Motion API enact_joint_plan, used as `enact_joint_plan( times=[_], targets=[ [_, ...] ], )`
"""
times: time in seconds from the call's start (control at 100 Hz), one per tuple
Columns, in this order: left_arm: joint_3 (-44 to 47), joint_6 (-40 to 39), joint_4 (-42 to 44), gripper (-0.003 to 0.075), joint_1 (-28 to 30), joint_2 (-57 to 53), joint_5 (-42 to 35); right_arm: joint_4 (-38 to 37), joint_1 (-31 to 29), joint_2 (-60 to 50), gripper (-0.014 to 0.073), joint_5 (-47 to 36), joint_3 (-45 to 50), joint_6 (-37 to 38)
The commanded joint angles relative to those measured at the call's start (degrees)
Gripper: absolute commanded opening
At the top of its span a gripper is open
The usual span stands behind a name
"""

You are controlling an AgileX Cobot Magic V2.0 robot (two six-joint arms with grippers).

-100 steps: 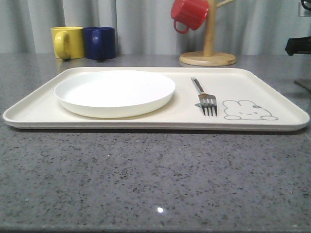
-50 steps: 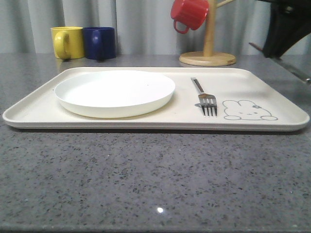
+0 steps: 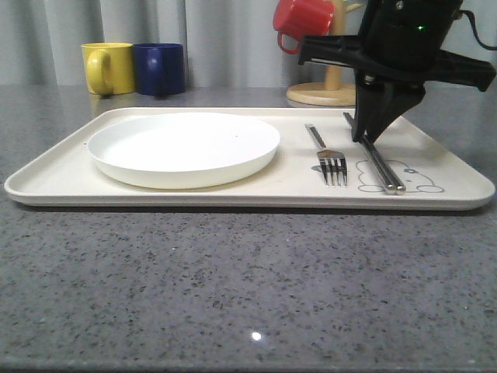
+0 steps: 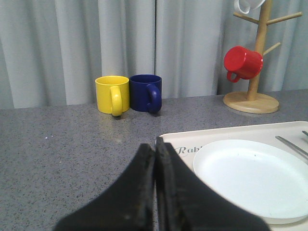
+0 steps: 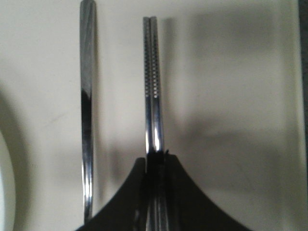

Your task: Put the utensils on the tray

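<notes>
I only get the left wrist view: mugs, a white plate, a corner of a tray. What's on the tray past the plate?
Observer: A fork lies flat on the tray, to the right of the plate, tines toward the front camera.
Visitor: Only the fork?
Observer: No, a pair of chopsticks lies to the right of the fork, across the bunny drawing.
Visitor: Is anyone holding them?
Observer: Yes. The right gripper has its fingers closed around their middle; the right wrist view shows the two sticks side by side between the fingers.
</notes>
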Motion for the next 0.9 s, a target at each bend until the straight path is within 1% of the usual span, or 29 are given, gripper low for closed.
enact_joint_plan(
  times=[0.0, 0.11, 0.21, 0.28, 0.29, 0.3, 0.4, 0.48, 0.53, 0.67, 0.76, 0.83, 0.89],
  targets=[
    [-1.7, 0.2, -0.4, -0.0018, -0.4, 0.5, -4.0, -1.3, 0.0, -1.7, -0.0042, -3.2, -1.9, 0.4],
    [-1.7, 0.2, -0.4, -0.0018, -0.4, 0.5, -4.0, -1.3, 0.0, -0.7, -0.0039, -3.5, -1.9, 0.4],
    [-1.7, 0.2, -0.4, -0.0018, -0.4, 0.5, -4.0, -1.2, 0.0, -0.1, 0.0018, -2.6, -1.9, 0.4],
    [-1.7, 0.2, -0.4, -0.0018, -0.4, 0.5, -4.0, -1.2, 0.0, -0.1, 0.0099, -2.4, -1.9, 0.4],
    [-1.7, 0.2, -0.4, -0.0018, -0.4, 0.5, -4.0, -1.2, 0.0, -0.2, 0.0128, -2.4, -1.9, 0.4],
    [-1.7, 0.2, -0.4, -0.0018, -0.4, 0.5, -4.0, -1.2, 0.0, -0.2, 0.0128, -2.4, -1.9, 0.4],
    [-1.7, 0.2, -0.4, -0.0018, -0.4, 0.5, -4.0, -1.2, 0.0, -0.2, 0.0277, -2.4, -1.9, 0.4],
    [-1.7, 0.2, -0.4, -0.0018, -0.4, 0.5, -4.0, -1.2, 0.0, -0.4, 0.035, -2.1, -1.9, 0.4],
    [-1.7, 0.2, -0.4, -0.0018, -0.4, 0.5, -4.0, -1.4, 0.0, -0.9, 0.0365, -1.8, -1.9, 0.3],
    [-1.7, 0.2, -0.4, -0.0018, -0.4, 0.5, -4.0, -3.3, 0.0, -4.3, 0.0363, -1.3, -1.9, 0.1],
    [-1.7, 0.2, -0.4, -0.0018, -0.4, 0.5, -4.0, -5.6, -0.4, -7.4, 0.0363, -0.1, -1.9, -1.5],
    [-1.7, 0.2, -0.4, -0.0018, -0.4, 0.5, -4.0, -5.9, -2.4, -9.6, 0.0363, 1.6, -1.9, -4.3],
    [-1.7, 0.2, -0.4, -0.0018, -0.4, 0.5, -4.0, -5.8, -5.4, -11.1, 0.0363, 3.6, -1.9, -7.4]
  ],
)
